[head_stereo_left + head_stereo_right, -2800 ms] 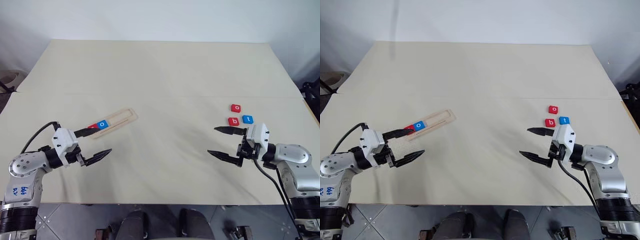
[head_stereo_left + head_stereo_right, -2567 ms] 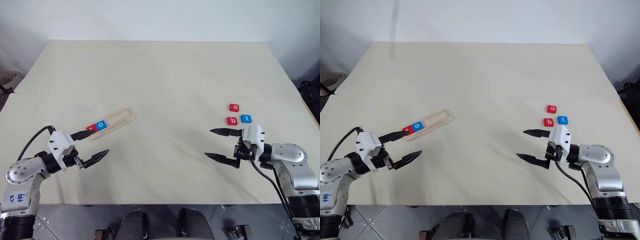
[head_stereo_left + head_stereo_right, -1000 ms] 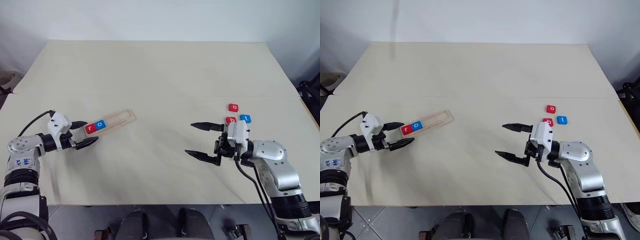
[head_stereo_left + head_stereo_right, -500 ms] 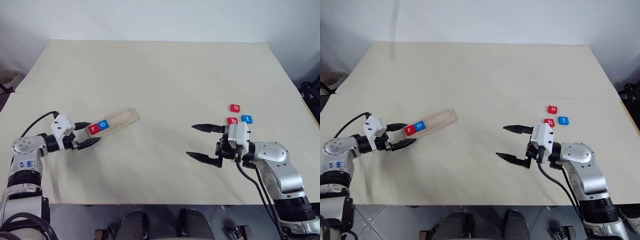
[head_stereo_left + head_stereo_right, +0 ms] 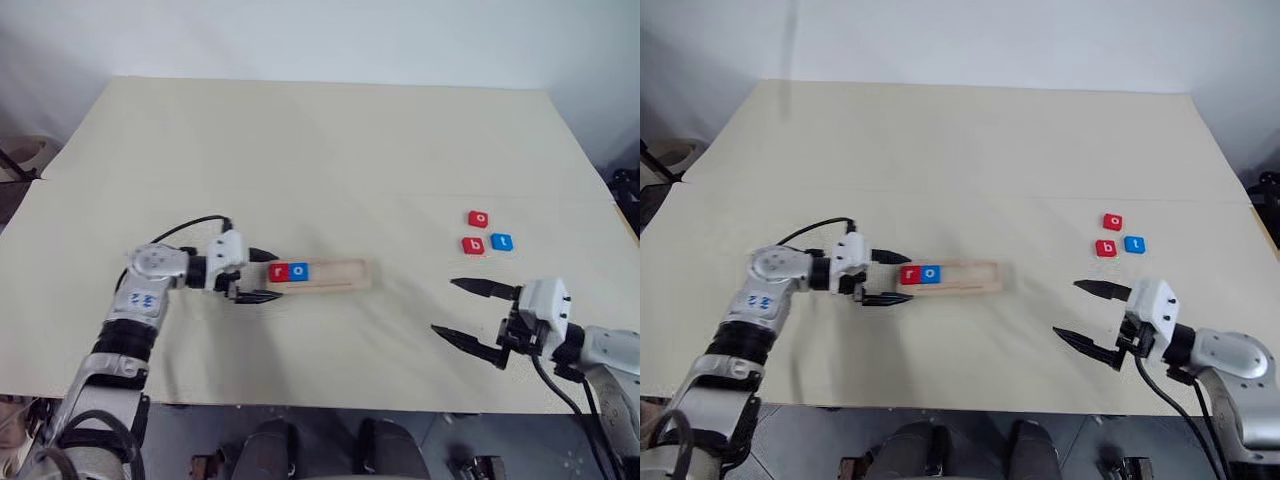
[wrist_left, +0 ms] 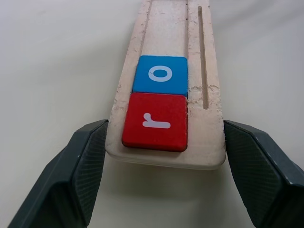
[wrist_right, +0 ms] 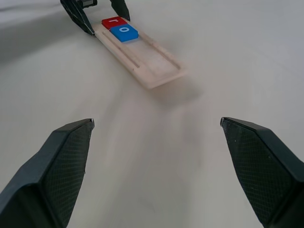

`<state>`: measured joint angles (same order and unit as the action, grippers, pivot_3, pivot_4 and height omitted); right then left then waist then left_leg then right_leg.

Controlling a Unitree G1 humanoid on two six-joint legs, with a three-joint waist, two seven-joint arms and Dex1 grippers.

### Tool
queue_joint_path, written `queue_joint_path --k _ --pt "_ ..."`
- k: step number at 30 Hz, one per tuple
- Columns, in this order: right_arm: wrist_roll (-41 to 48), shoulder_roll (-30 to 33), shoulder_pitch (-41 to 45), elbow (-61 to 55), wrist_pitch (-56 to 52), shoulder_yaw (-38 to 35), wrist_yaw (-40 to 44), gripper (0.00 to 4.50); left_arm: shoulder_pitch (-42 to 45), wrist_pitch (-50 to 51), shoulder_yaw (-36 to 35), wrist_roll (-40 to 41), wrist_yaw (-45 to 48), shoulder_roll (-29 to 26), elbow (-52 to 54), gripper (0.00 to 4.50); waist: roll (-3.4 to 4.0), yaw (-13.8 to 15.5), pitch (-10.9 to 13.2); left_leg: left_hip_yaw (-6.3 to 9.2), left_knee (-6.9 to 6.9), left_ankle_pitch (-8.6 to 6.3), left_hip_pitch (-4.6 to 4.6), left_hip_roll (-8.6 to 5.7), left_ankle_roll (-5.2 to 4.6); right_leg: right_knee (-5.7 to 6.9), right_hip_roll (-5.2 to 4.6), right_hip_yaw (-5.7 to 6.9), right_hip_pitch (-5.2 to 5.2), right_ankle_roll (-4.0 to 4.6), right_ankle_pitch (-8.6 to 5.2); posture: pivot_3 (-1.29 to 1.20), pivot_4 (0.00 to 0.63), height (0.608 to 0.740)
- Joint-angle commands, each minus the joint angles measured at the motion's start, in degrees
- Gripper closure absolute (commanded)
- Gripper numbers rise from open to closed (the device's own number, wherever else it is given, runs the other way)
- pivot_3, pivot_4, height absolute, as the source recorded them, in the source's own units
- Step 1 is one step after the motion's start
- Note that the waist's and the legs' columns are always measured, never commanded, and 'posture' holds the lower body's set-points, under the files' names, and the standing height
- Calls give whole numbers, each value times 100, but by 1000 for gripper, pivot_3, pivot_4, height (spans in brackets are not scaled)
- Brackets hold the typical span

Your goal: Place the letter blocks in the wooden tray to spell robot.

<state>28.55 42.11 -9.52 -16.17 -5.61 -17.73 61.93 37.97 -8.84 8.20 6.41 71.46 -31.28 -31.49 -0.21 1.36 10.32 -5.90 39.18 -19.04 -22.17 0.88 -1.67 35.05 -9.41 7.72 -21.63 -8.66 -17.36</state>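
Note:
The wooden tray (image 5: 335,273) lies crosswise near the table's middle, with a red r block (image 5: 278,270) and a blue o block (image 5: 299,270) side by side at its left end. My left gripper (image 5: 268,277) is shut on that end, one finger (image 6: 80,166) against each long side of the tray (image 6: 199,57). Three loose blocks lie at the right: a red o (image 5: 478,218), a red b (image 5: 473,245) and a blue t (image 5: 502,241). Near the front edge, nearer me than these blocks, my right gripper (image 5: 443,306) stands open and holds nothing.
The cream table (image 5: 320,150) is bare over its far half. A seam runs across it at mid depth. Between the tray's right end and the right gripper there is open tabletop.
The left gripper has closed on the tray's end and pushed it right toward the middle, swinging it from slanted to crosswise. The right gripper drew back to the right and toward the front edge.

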Motion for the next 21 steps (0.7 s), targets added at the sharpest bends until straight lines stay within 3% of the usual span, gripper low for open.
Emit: queue_joint_path --k 1,8,21 --pt "99 -39 -506 -466 60 -494 -172 0 196 -195 168 -171 -26 156 -141 1071 0 -7 0 -3 -1 0 0 1 0 -2 0 -1 0 0 0 0 150 740" --pt "156 -240 -1222 -774 114 -924 -434 0 410 -174 328 -350 -116 423 -492 1071 -2 13 0 18 0 0 5 0 0 -2 0 -8 2 0 0 0 150 740" --pt "210 -243 -1269 -767 107 -969 -543 0 247 230 340 -233 -113 549 -161 1071 -2 23 -1 27 2 1 5 -2 -2 -3 -2 -6 7 -2 1 0 150 740"
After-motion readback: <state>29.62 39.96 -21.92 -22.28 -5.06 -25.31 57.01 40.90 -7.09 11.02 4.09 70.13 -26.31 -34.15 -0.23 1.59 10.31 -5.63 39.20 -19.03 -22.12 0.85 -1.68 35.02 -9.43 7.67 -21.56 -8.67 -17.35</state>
